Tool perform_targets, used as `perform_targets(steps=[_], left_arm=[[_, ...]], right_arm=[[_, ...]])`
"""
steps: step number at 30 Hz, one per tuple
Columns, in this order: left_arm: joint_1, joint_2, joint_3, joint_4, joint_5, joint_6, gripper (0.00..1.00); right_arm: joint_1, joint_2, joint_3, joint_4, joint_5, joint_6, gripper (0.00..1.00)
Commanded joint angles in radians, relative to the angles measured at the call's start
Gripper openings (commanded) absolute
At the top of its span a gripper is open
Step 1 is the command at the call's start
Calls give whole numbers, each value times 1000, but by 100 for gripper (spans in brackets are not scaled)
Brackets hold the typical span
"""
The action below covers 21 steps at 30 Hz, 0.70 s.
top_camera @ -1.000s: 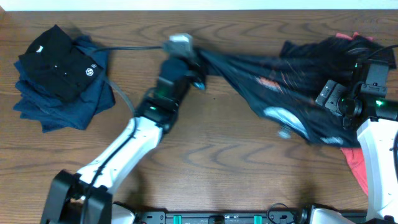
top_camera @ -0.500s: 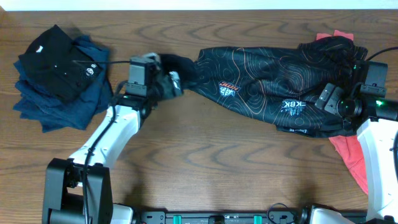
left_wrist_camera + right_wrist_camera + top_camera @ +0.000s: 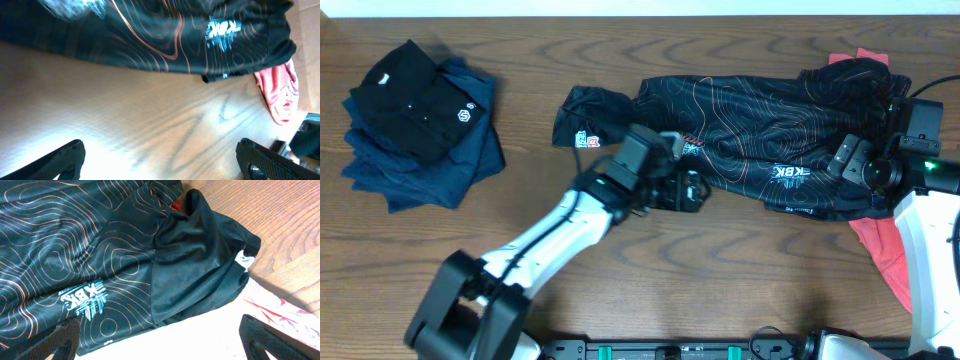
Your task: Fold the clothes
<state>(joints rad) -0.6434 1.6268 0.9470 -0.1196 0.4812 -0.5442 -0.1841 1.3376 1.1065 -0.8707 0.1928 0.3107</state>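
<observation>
The black jersey with thin orange contour lines lies stretched across the back of the table, one sleeve at its left end. My left gripper hovers over the table just in front of the jersey's near edge. It is open, and only bare wood shows between its fingers. My right gripper stands over the jersey's right part. It is open too, near the KBK logo and the crumpled right sleeve, holding nothing.
A coral-red shirt sticks out from under the jersey's right end, also seen in the wrist views. A stack of dark blue clothes topped by a black polo sits at the back left.
My left gripper has let go of the jersey's left end and swung right, towards the front. The jersey now lies stretched out flat. The right arm has stayed in place.
</observation>
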Motion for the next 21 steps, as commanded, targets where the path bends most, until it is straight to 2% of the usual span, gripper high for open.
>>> perform_targets(steps=[1,9,15,19,21], left_arm=[[-59,81,4,57,-48,-186,98],[-173,257,4,370,-51,-317,98],[-216,363,4,558,-187,-413,99],[-214,409,5,718,-277,-422,86],[-212,415,5,735,-349,-422,77]], right_arm=[[-6,-15,4,-2,16,6,99],[-6,-15,4,-6,17,-2,99],[-6,-15,4,-6,17,-2,99],[-6,-15,4,-6,16,-2,99],[-6,-15,4,-6,16,-2,99]])
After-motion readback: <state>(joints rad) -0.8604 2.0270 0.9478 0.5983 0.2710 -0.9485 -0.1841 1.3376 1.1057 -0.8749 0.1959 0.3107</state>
